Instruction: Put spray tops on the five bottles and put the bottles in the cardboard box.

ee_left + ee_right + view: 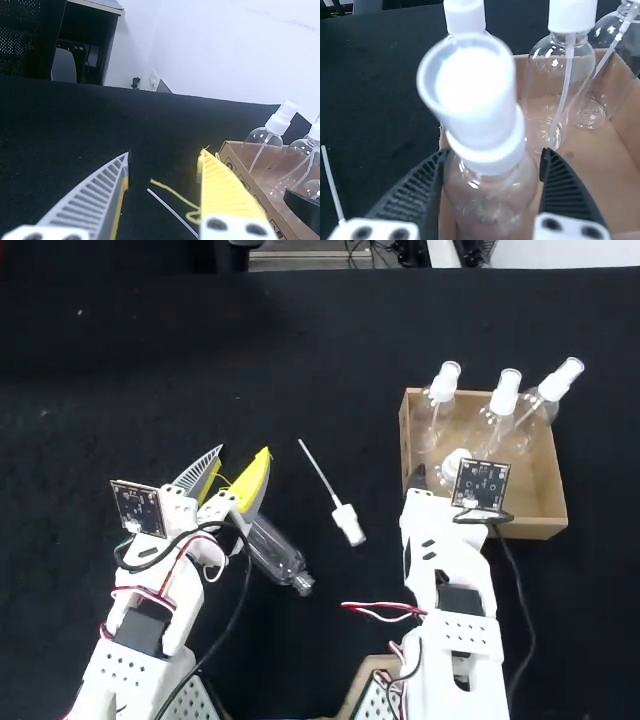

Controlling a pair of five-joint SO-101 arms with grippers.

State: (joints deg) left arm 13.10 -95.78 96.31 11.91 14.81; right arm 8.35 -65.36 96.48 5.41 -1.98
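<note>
At the near left corner of the cardboard box (530, 525), the right claw (495, 155) pinches a capped bottle (490, 195) by its shoulders, one finger on each side, and holds it upright. Three other capped bottles (500, 410) stand along the box's far wall. Above the black counter (150, 360), the left claw (241, 452) is spread wide and holds nothing. An uncapped bottle (275, 552) lies just beside it. A loose spray top (349, 523) lies between that bottle and the box.
</note>
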